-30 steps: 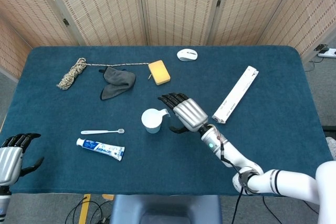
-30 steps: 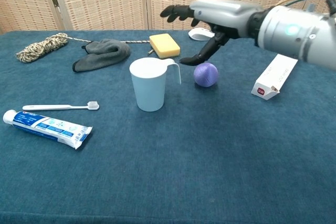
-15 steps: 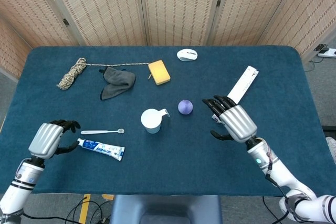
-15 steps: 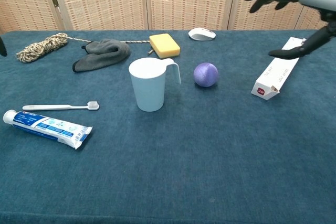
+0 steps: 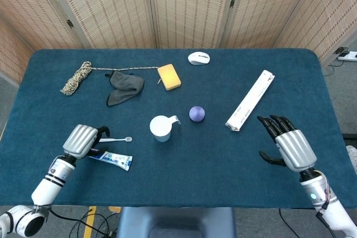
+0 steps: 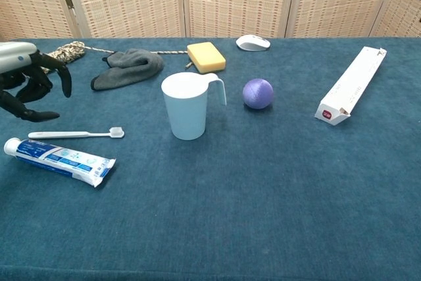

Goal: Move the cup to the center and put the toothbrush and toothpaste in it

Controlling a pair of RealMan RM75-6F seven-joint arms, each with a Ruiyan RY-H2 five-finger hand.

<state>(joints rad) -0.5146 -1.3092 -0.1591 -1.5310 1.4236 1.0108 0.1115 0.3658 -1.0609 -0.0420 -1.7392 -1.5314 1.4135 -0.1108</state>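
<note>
Two robot hands over a dark blue table [image 5: 167, 182]. Right hand [image 5: 287, 146] near the right front edge, fingers spread apart, holding nothing, well apart from everything but the long white box [image 5: 250, 100] lying diagonally ahead. Left hand [image 5: 83, 140] at the front left, fingers curled downward but apart, gripping nothing, hovering at the handle end of the toothbrush [image 5: 114, 139] and above the toothpaste [image 5: 111, 158]; contact not discernible. White cup [image 5: 161, 127] upright near the table's middle, handle toward the purple ball [image 5: 196, 113] just beside. Toothbrush and toothpaste flat, side by side, left of the cup. Farther back: rope [image 5: 76, 77], grey cloth [image 5: 124, 86], yellow sponge [image 5: 169, 76], white mouse [image 5: 199, 58].
</note>
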